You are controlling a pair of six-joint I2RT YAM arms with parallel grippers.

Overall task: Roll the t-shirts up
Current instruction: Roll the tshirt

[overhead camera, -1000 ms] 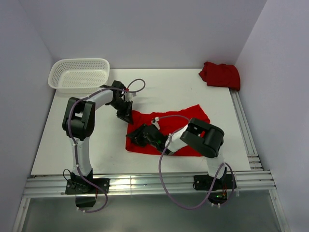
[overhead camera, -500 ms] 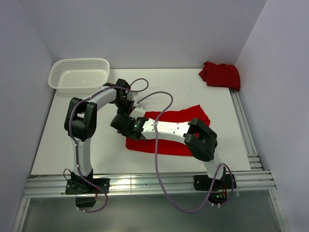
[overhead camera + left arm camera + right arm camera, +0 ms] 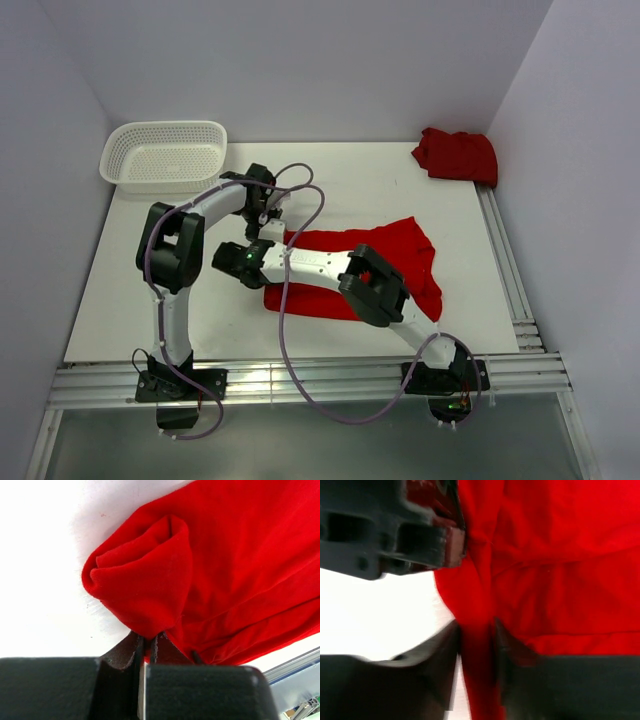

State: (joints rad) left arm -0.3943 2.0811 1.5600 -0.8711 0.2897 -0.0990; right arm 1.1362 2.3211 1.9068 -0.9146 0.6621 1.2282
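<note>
One red t-shirt [image 3: 400,250] lies spread across the middle of the table, its left edge bunched into a loose roll [image 3: 145,585]. My left gripper [image 3: 266,226] is at the shirt's far left corner, shut on a fold of the cloth [image 3: 148,641]. My right arm reaches leftward over the shirt. Its gripper [image 3: 240,264] sits at the near left edge with a thick band of red cloth between its closing fingers [image 3: 477,637]; this view is blurred. A second red t-shirt [image 3: 457,155] lies crumpled at the back right.
A white mesh basket [image 3: 165,155] stands at the back left corner. Metal rails [image 3: 505,260] run along the table's right and near edges. In the right wrist view the left gripper [image 3: 415,535] shows just beyond the cloth edge.
My right arm has swung further left across the shirt, its gripper staying at the left edge. The left gripper turned slightly, still holding its fold.
</note>
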